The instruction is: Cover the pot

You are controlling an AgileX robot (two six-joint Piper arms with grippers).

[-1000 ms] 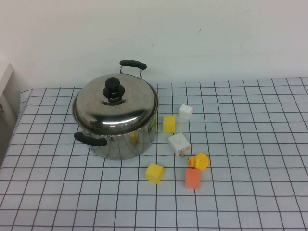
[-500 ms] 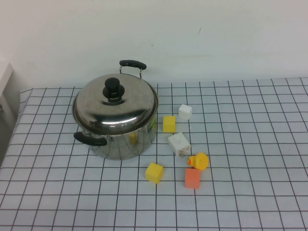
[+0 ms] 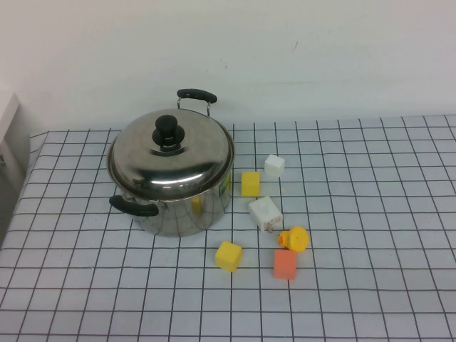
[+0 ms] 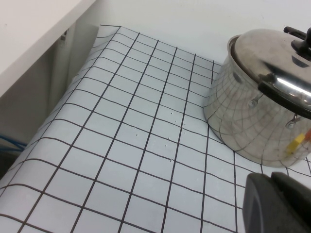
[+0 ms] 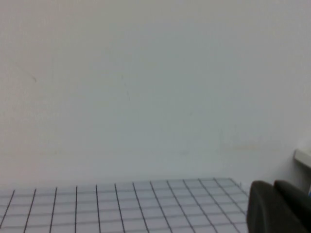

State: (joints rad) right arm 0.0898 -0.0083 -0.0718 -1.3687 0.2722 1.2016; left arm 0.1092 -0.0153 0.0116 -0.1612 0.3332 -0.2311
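The shiny steel pot point(image 3: 187, 210) with two black side handles stands at the left back of the checked table. Its domed steel lid point(image 3: 171, 160) with a black knob point(image 3: 167, 130) rests on the rim, tilted slightly. Neither arm shows in the high view. In the left wrist view the pot point(image 4: 248, 116) and lid point(image 4: 272, 48) lie some way ahead of my left gripper point(image 4: 272, 178), whose dark fingers are pressed together with nothing between them. My right gripper point(image 5: 273, 187) is shut and empty too, facing the white wall over the table's far edge.
To the right of the pot lie two yellow blocks point(image 3: 250, 183) point(image 3: 229, 256), two white blocks point(image 3: 274, 165) point(image 3: 265, 213), a yellow rubber duck point(image 3: 293, 239) and an orange block point(image 3: 285, 264). A white shelf point(image 4: 34, 29) stands past the table's left edge.
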